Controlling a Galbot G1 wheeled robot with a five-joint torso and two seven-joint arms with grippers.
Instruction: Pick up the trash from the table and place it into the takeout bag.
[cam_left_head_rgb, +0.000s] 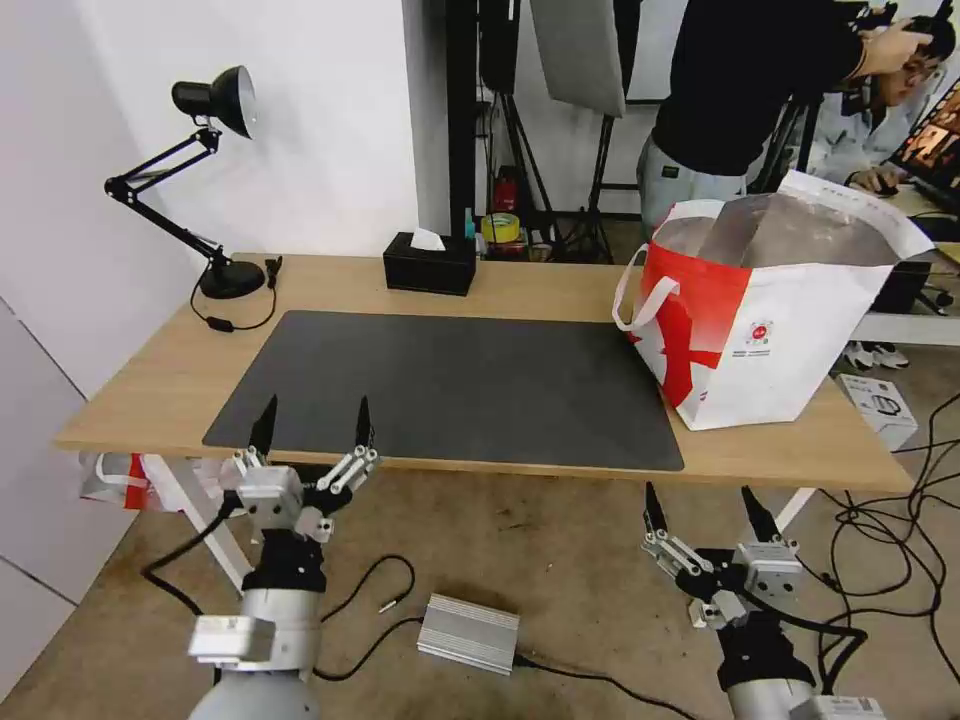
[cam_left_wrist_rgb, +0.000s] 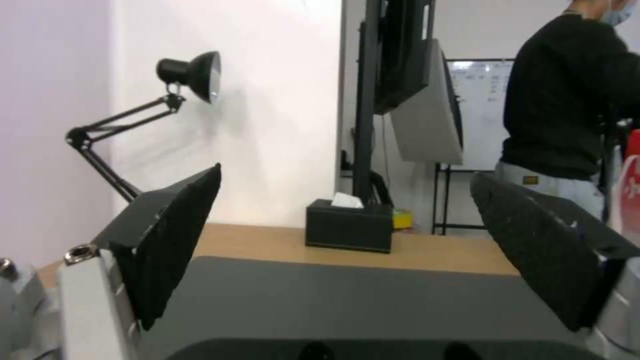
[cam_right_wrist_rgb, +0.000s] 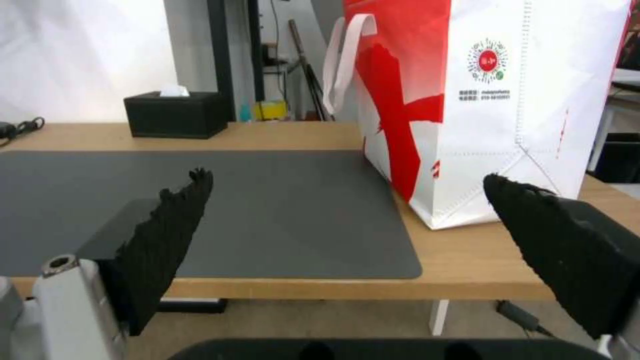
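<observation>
Tools, L (cam_left_head_rgb: 311, 420) & R (cam_left_head_rgb: 702, 508), jaws wide apart, holding nothing, near table (cam_left_head_rgb: 540, 285) front edge.

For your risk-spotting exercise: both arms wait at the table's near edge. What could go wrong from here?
1. The takeout bag stands at the table's right end, past the mat; a nudge from the right hand might tip it off.
2. The left hand sits higher than the table's edge and might strike it if it dips when advancing.
</observation>
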